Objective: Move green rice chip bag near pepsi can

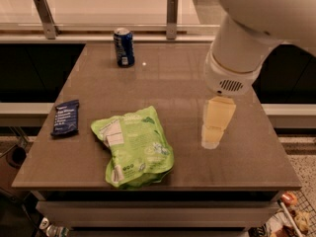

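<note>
The green rice chip bag (134, 146) lies flat and crinkled on the brown table, near the front edge, left of centre. The pepsi can (123, 47) stands upright at the back of the table, well apart from the bag. My gripper (215, 127) hangs from the white arm above the table's right side, to the right of the bag and not touching it. It holds nothing that I can see.
A dark navy flat packet (65, 117) lies near the table's left edge. The brown table (173, 83) has a railing with metal posts (172, 10) behind it. Floor clutter shows at the lower right (289, 218).
</note>
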Available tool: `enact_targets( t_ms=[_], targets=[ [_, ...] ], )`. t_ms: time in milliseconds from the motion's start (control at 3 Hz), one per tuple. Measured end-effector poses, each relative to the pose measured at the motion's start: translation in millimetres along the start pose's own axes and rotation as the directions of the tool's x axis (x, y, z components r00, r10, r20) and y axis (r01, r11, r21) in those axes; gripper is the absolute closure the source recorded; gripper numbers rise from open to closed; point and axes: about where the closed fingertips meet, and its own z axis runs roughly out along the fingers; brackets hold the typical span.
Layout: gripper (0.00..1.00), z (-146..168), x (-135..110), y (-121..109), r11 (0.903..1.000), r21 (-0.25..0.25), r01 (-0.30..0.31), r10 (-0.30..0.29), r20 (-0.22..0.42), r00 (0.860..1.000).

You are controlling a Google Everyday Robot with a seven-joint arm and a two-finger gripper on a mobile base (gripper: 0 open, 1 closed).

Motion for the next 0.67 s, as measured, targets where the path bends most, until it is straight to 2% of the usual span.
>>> enact_targets(
  t_ms=[333, 667],
  targets=[
    [0.00, 14.8, -29.6, 23.3, 0.9998, -0.017, 0.014, -0.014, -0.029, 0.999],
    [0.00, 24.7, -67.3, 55.4, 0.9978, -0.041, 0.053, -0.055, -0.058, 0.997]
  ],
)
